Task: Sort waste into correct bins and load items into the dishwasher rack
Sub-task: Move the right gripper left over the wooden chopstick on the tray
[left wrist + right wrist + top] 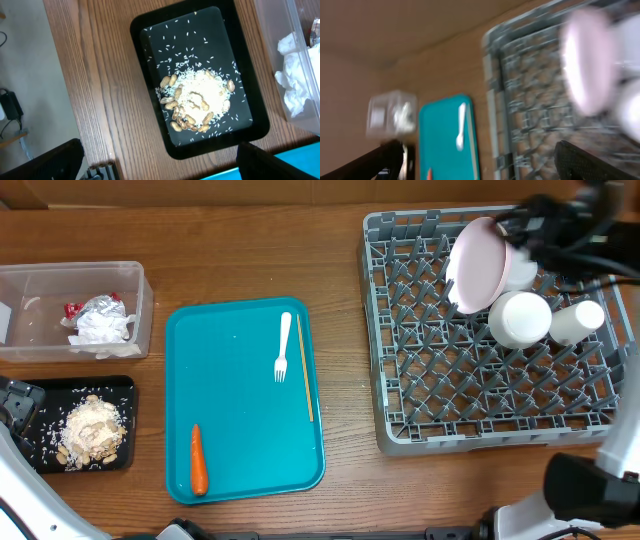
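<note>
Left pincer: wide apart, empty; black rectangular tray just ahead.
Right pincer: wide apart, empty; pinkish round plate ahead.

Far left, the tub holds the napkin and foil. Near left, the shallow tray holds scraps. In the middle, the serving tray bears the fork and carrot. At right, the rack holds the plate, bowl and cup.

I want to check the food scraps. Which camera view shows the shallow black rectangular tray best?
Left wrist view: the shallow black rectangular tray is large in it, sharp. Overhead shows it small, at lower left. The blurred right wrist view shows nothing clear of it.
</note>
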`<state>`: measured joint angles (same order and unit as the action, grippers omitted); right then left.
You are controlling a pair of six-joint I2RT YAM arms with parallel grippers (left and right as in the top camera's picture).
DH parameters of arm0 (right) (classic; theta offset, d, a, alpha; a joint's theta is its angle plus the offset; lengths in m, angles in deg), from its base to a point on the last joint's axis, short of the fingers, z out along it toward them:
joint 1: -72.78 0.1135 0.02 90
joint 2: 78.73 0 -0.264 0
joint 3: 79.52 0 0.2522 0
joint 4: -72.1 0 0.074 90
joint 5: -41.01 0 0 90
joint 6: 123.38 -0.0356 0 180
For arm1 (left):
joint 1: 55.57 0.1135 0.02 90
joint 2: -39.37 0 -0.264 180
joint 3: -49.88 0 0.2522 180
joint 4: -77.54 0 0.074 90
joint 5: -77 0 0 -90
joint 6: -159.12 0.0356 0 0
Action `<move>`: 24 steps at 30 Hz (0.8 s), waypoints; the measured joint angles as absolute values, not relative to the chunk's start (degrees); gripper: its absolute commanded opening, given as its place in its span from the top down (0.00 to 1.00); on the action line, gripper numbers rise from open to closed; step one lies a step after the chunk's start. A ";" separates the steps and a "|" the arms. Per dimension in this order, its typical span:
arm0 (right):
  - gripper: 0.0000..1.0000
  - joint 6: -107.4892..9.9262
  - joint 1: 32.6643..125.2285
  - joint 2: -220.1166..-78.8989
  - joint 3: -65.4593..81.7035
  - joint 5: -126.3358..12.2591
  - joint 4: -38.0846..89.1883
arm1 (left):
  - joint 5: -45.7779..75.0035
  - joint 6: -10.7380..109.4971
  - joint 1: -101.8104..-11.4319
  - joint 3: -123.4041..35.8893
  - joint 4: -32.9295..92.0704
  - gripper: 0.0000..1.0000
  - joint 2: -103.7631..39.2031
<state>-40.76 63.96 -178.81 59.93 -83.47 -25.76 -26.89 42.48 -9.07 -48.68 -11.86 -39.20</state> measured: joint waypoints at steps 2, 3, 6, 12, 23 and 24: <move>0.00 -40.48 69.65 -179.51 59.91 -82.03 -25.71 | -26.89 42.48 -9.07 -48.68 -11.86 0.00 -39.20; 0.00 -40.41 72.90 -180.01 59.82 -80.65 -25.60 | -26.89 42.48 -9.07 -48.68 -11.86 0.00 -39.20; 0.11 -40.87 80.79 -181.56 58.67 -76.26 -25.15 | -26.89 42.48 -9.07 -48.68 -11.86 0.00 -39.20; 0.23 -45.04 91.70 -186.13 51.96 -70.51 -18.68 | -26.89 42.48 -9.07 -48.68 -11.86 0.00 -39.20; 0.27 -52.58 103.92 -195.24 42.56 -63.34 -9.01 | -26.89 42.48 -9.07 -48.68 -11.86 0.00 -39.20; 0.28 -52.56 104.60 -195.53 42.19 -62.95 -8.49 | -26.89 42.48 -9.07 -48.68 -11.86 0.00 -39.20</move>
<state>-52.56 104.60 -195.53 42.19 -62.95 -8.49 -26.89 42.48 -9.07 -48.68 -11.86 -39.20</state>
